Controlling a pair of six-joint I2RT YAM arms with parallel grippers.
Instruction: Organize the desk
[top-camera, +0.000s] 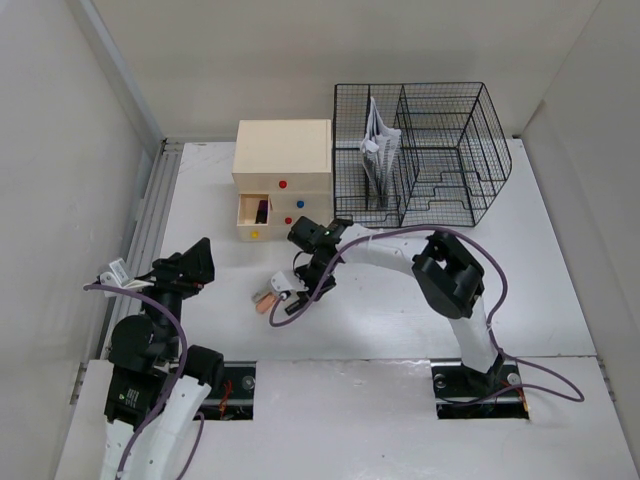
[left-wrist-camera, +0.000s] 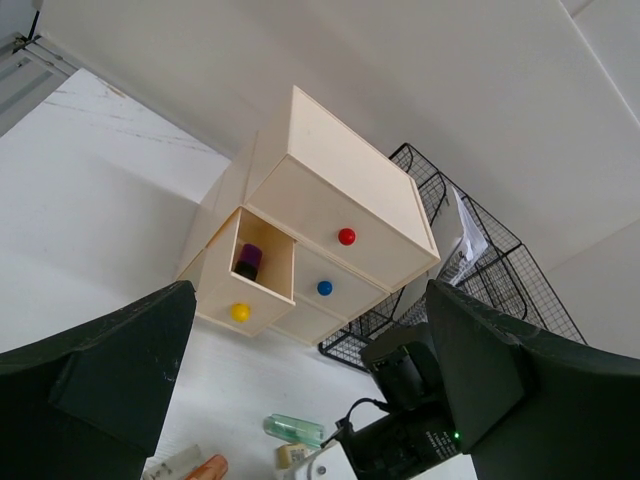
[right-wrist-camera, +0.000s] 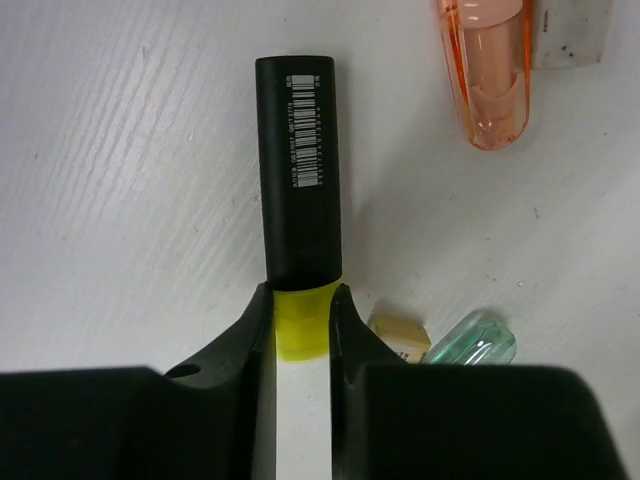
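Note:
On the white desk (top-camera: 400, 300), my right gripper (right-wrist-camera: 300, 300) is shut on the yellow end of a black highlighter (right-wrist-camera: 298, 170), which lies flat and points away from the jaws. In the top view this gripper (top-camera: 297, 292) reaches down-left toward a small cluster of items. An orange pen (right-wrist-camera: 490, 80), a beige eraser (right-wrist-camera: 400, 338) and a clear green tube (right-wrist-camera: 480, 340) lie beside it. My left gripper (left-wrist-camera: 305, 370) hangs open above the desk with nothing between its fingers, at the left (top-camera: 195, 262).
A beige drawer box (top-camera: 283, 165) stands at the back, its yellow-knob drawer (left-wrist-camera: 240, 312) pulled open with a purple item (left-wrist-camera: 249, 260) inside. A black wire-mesh organizer (top-camera: 430, 150) holding papers stands to its right. A ridged rail (top-camera: 150, 230) runs along the desk's left side.

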